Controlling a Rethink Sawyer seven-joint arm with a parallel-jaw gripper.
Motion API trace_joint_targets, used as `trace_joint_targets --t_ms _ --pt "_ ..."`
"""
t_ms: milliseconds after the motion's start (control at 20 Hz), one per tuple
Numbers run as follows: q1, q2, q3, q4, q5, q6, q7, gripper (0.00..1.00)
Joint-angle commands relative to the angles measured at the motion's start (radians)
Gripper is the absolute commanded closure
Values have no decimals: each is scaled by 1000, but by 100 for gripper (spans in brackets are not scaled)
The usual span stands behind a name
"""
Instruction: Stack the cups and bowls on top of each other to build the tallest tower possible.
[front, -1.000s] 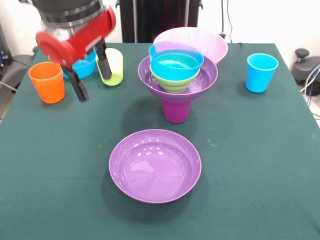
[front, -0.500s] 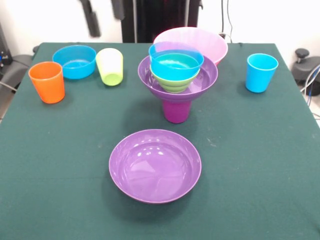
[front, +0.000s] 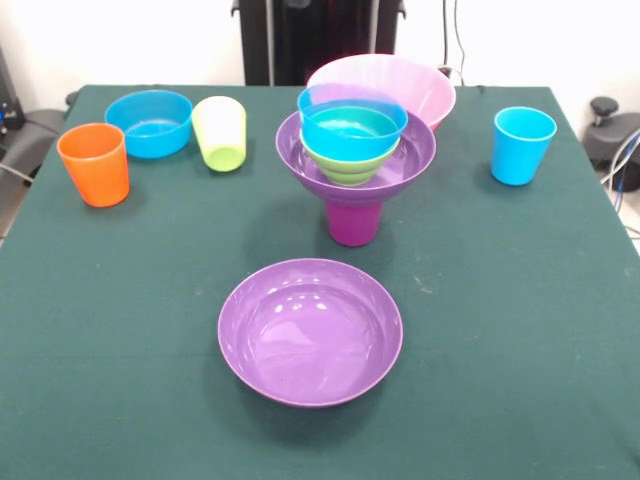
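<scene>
I saw the tower (front: 354, 160) standing behind the loose purple bowl (front: 310, 331), and no fingers showed, so I couldn't tell their state.

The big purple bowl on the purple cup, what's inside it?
Inside the purple bowl on the purple cup sits a green bowl, with a blue bowl nested in it. The green bowl's bottom is hidden, and so is the purple bowl's floor.

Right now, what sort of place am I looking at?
Probably a robot lab or test room: a table under green cloth laid with plastic cups and bowls, a black pedestal behind it, and loose cables at the side.
</scene>
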Motion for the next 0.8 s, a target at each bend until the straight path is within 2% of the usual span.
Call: trace_joint_targets --t_ms 50,300,550,800 --pt "57 -16 -111 225 28 -37 326 0" --pt "108 -75 -138 325 81 -99 409 0" --pt "149 -91 -152 374 98 -146 459 0" --pt "147 -126 -153 449 99 -195 459 0"
